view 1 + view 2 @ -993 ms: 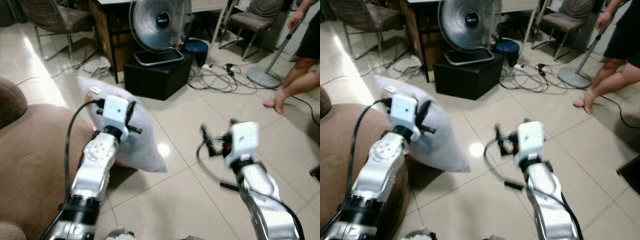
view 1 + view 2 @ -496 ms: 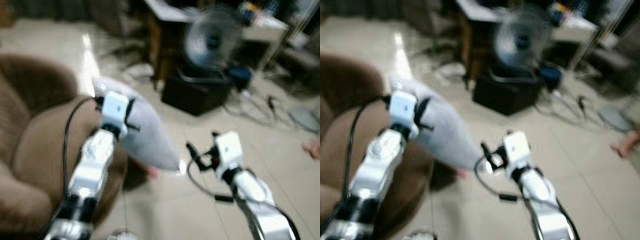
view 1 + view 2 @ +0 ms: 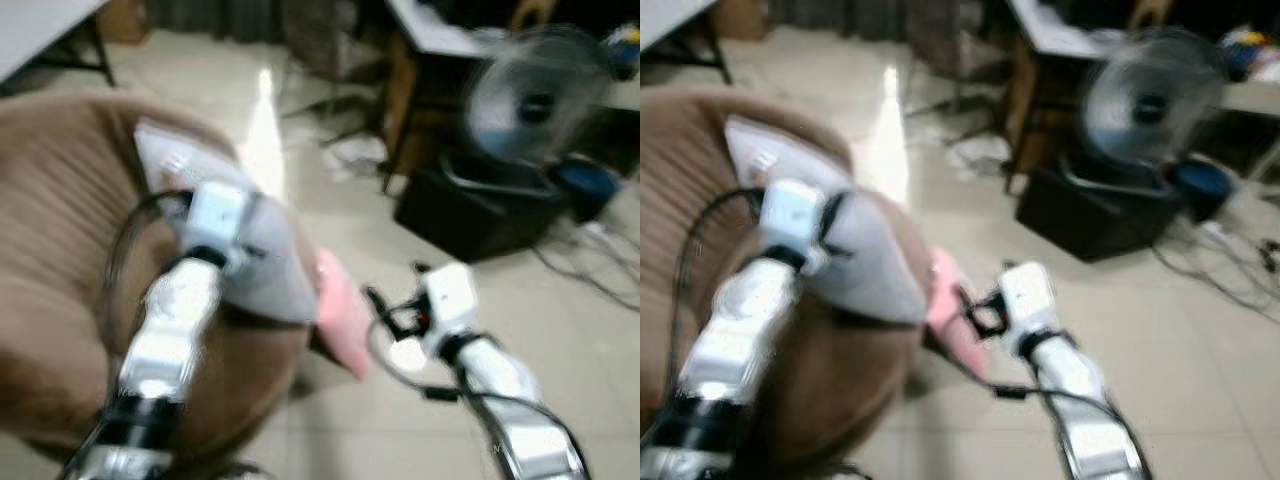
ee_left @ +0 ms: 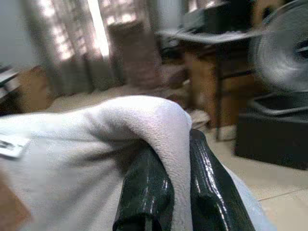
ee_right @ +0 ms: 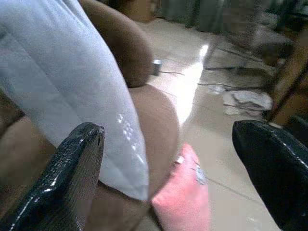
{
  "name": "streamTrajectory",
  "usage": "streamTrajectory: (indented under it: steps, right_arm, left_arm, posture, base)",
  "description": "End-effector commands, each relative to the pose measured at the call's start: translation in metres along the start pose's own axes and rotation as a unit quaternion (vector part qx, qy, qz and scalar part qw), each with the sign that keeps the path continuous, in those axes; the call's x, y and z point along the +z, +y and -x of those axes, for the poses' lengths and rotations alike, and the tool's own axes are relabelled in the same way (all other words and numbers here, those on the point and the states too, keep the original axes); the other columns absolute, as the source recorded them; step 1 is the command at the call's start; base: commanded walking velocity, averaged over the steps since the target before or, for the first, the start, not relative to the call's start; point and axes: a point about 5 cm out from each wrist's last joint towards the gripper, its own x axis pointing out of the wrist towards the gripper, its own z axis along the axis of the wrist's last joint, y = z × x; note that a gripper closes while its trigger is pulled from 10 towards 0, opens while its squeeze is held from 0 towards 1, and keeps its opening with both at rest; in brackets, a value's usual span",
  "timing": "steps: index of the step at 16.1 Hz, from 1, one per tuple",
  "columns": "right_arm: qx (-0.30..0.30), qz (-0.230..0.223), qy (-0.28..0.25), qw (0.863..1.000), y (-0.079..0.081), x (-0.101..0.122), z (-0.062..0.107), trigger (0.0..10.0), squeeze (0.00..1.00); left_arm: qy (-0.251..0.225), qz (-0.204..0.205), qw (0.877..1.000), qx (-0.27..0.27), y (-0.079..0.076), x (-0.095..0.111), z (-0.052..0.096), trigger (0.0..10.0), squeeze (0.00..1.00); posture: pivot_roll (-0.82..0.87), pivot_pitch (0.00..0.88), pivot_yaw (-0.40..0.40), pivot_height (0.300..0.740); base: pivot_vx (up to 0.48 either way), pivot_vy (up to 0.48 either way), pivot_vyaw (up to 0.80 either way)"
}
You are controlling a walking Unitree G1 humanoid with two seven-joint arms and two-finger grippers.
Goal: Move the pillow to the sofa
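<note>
Left gripper (image 4: 178, 192) pinches a fold of the white pillow (image 3: 240, 250) over the brown sofa (image 3: 60, 260), the cloth looking soft, light and easily bunched, while the right gripper (image 5: 178, 173) hangs spread beside a pink cushion (image 3: 340, 315).

Left gripper (image 4: 179, 192): two black fingers pinched on a fold of cloth
Pillow (image 4: 86, 163): white; small tag at one edge
Background: fan (image 4: 284, 48); black box (image 4: 269, 139); table (image 4: 216, 38); curtains
</note>
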Motion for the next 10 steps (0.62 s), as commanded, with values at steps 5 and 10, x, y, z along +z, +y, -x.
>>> streamTrajectory:
  steps: [5,10]
  right_arm:
    - [-0.060,-0.014,0.013,0.998,-0.013,-0.014,0.017,10.0,0.00]
    - [-0.117,-0.017,0.014,0.993,-0.023,-0.017,0.023,10.0,0.00]
  left_arm:
    - [-0.029,-0.015,0.997,-0.063,-0.019,0.018,-0.003,10.0,0.00]
    - [-0.025,-0.007,0.997,-0.071,-0.025,0.018,-0.011,10.0,0.00]
  posture:
    - [0.11,0.037,-0.042,0.740]
    - [0.10,0.034,-0.025,0.740]
  base:
    - [0.000,0.000,0.80]
    - [0.000,0.000,0.80]
